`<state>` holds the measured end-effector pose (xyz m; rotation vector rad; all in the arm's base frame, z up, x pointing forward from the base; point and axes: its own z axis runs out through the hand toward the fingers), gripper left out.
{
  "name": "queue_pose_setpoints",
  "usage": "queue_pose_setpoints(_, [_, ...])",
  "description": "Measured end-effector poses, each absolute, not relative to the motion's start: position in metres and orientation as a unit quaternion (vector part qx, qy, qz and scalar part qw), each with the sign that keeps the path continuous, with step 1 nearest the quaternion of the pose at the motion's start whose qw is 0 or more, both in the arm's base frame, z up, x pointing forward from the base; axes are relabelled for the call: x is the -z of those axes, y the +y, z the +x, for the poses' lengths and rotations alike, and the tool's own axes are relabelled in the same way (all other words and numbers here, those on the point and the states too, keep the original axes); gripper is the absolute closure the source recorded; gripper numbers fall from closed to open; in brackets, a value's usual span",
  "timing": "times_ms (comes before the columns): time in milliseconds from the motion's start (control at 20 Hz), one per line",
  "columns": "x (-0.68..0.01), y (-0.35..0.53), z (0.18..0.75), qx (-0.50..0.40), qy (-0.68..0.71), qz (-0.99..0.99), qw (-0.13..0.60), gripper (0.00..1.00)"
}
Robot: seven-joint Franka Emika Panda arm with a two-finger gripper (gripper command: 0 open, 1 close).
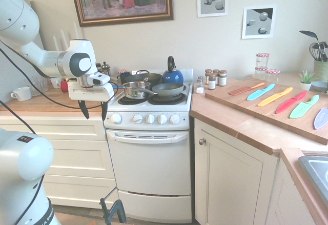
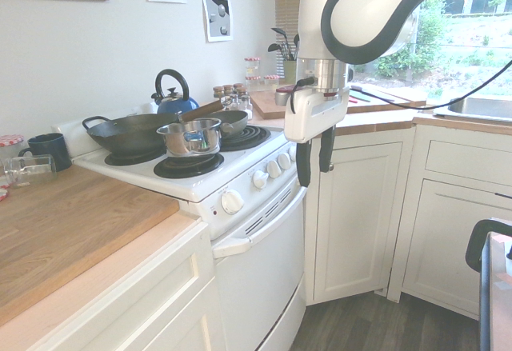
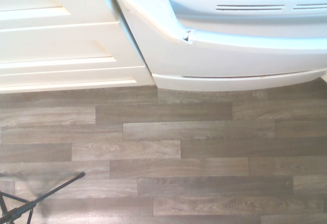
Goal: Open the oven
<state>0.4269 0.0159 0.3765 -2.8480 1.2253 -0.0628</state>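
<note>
Gripper (image 1: 93, 110): jaws apart, nothing btwn, in front of oven (image 1: 149, 161), above its handle (image 1: 148, 138). Oven btwn cabinets, door closed. Risk: descent too close in, fingertips hit oven knobs (image 1: 149, 119) or jam on handle top.

We see a white oven (image 1: 149, 163) with white knobs (image 1: 137, 118), a blue kettle (image 1: 172, 78), a brown floor (image 3: 179, 152) with wood stripes, and red and white checks on the jar lids (image 1: 262, 55).
</note>
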Motion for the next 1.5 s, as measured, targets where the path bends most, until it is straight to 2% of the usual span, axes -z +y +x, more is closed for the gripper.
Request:
queue_pose_setpoints(300, [-0.356,-0.015,0.435,0.025,0.416,-0.909,0.014,0.0])
queue_pose_setpoints(500, [-0.288,-0.047,0.455,0.026,0.419,-0.907,-0.009,0.0])
queue_pose_setpoints(800, [-0.216,-0.075,0.507,0.05,0.433,-0.9,0.008,0.0])
queue_pose_setpoints(1050, [-0.196,-0.068,0.543,0.08,0.423,-0.903,0.023,0.0])
queue_pose_setpoints(1350, [-0.201,-0.062,0.573,0.101,0.392,-0.914,0.024,0.0])
queue_pose_setpoints(1500, [-0.201,-0.059,0.574,0.082,0.348,-0.934,0.011,0.0])
